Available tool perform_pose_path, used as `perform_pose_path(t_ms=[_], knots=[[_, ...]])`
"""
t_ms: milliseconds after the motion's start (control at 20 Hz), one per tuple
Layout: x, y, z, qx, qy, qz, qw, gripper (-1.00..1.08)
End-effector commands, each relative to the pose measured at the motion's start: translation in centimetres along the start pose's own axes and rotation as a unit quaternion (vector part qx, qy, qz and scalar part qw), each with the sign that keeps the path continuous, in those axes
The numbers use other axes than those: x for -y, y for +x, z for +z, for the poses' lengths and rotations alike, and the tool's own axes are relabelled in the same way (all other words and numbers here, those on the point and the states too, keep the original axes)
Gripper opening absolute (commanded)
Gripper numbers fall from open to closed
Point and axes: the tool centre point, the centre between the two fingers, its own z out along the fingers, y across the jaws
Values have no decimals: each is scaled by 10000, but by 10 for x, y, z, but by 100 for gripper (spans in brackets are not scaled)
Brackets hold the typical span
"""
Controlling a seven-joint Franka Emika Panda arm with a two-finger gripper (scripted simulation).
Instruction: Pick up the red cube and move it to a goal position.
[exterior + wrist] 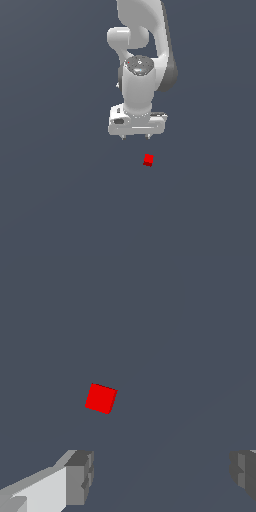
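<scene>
Grey-blue and flat, the bench [50,200] fills everything around the robot, one even matte surface with nothing to break it up.

Next in size is the white arm [145,45], coming down from the upper edge of the exterior view in rounded, glossy segments with a darker band along one side. It ends in a thick wrist that points straight down at the bench.

Below the wrist sits the hand [135,136], a wide white block with two short dark fingertips poking out beneath it. From the wrist view the fingers [80,476] are set far apart, one grey pad at each side of the picture with a broad stretch of bare bench between them, so the hand is spread wide and holds nothing.

Smallest of all is the red cube [148,160], bright and matte, much narrower than the hand. It lies on the bench, apart from the hand and touching neither finger. In the exterior view it sits just beyond the fingertips and a little toward that view's right. In the wrist view the cube [101,398] lies ahead of the fingers, outside the gap between them and nearer to the lighter finger. It is turned slightly askew to the line of the fingers.
</scene>
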Motion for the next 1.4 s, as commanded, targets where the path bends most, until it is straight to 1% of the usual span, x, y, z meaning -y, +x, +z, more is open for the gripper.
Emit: perform_pose_path(t_ms=[0,250,500,800,1100,1350], knots=[[0,0,0,0,0,0,10000,100],[3,0,6,8,-4,58,10000,100],[11,2,26,32,-17,234,9997,100],[29,6,67,82,-43,599,9982,100],[48,12,115,141,-72,1028,9946,100],[59,17,142,176,-85,1273,9917,100]])
